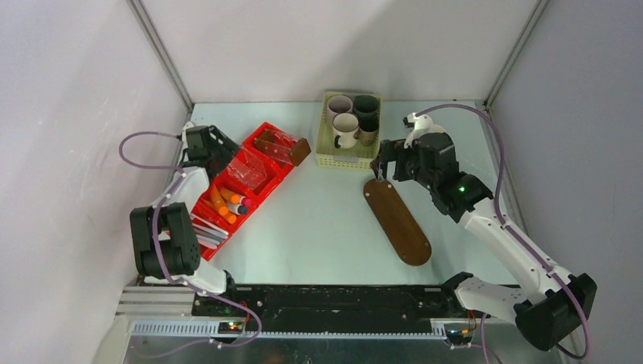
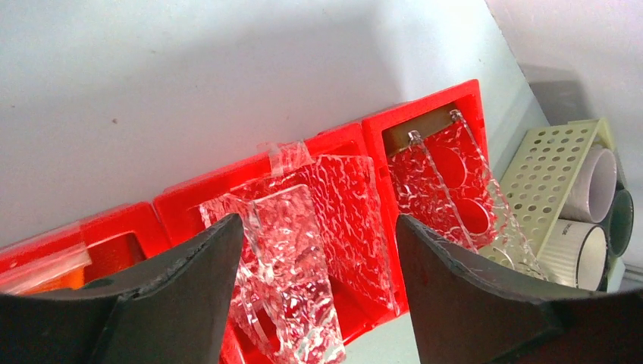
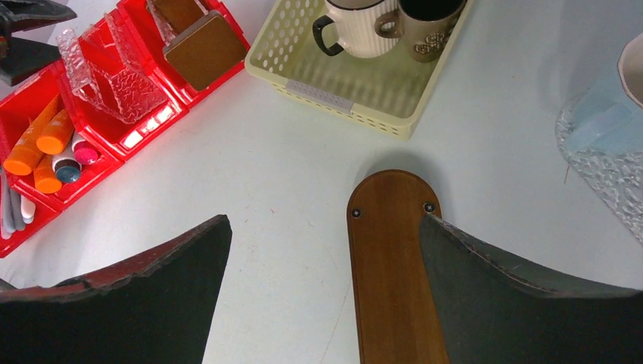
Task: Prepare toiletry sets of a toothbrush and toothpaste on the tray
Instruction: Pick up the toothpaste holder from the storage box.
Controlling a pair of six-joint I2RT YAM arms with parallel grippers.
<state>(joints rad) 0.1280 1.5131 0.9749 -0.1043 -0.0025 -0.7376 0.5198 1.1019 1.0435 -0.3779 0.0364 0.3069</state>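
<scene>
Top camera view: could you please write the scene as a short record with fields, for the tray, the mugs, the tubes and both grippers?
tray: dark wooden oval, nothing on it
mugs: four, all in the yellow basket
tubes: orange ones lying in the red bin
left gripper: open, at the red bin, clear plastic piece between its fingers
right gripper: open, empty, above the tray's far end

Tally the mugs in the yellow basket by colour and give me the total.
Mauve-grey mug: 1
Dark green mug: 1
White ribbed mug: 1
Small dark brown mug: 1
Total: 4, all standing in the pale yellow basket.
</scene>
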